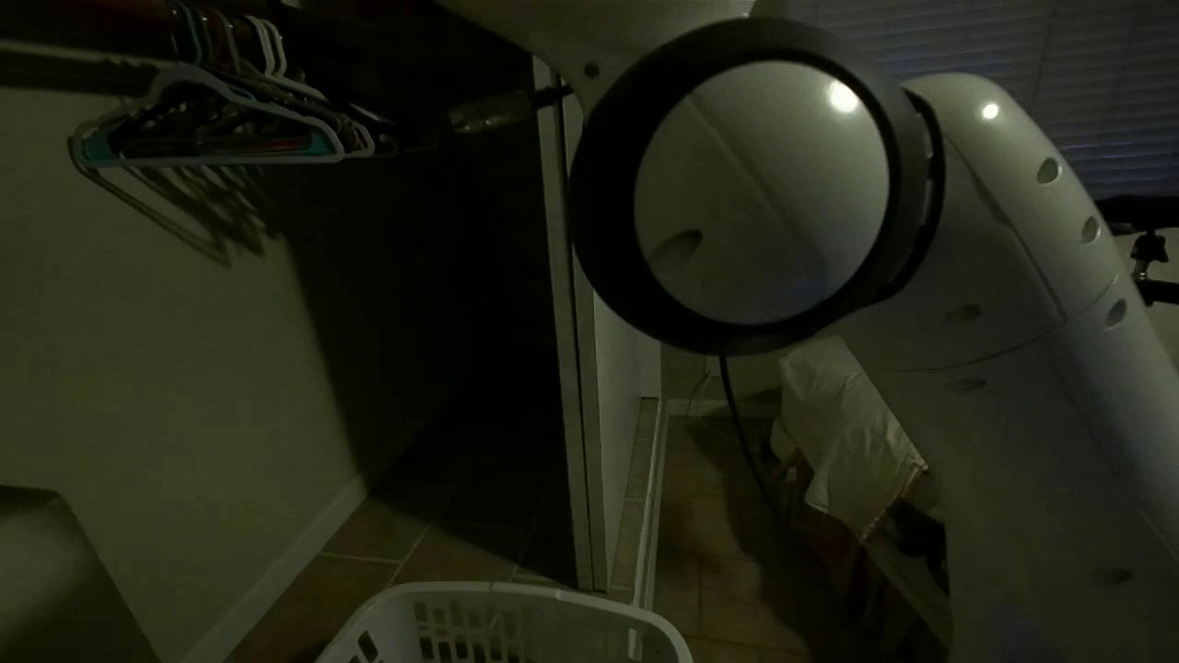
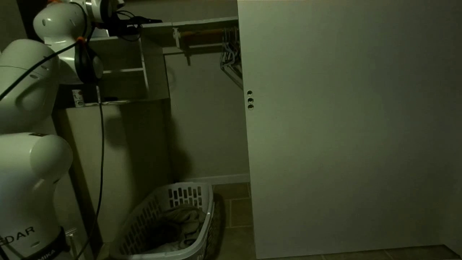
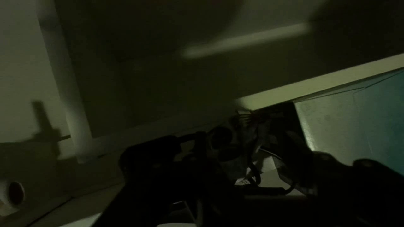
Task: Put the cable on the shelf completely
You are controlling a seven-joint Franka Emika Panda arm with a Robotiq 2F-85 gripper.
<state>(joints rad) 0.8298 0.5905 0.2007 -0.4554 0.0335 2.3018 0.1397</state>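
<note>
In an exterior view the gripper [image 2: 153, 21] is near the shelf [image 2: 202, 21]; in the dimness I cannot tell whether its fingers are spread, pressed together or pinching anything. The cable [image 2: 130, 40] droops in a thin dark loop, appearing lower than the shelf's front edge and just beneath the gripper. The door [image 2: 343, 126] hides part of the shelf; under it, hangers [image 2: 232, 57] hang from the rod [image 2: 202, 35], and well below the shelf stands the basket [image 2: 208, 216].
</note>
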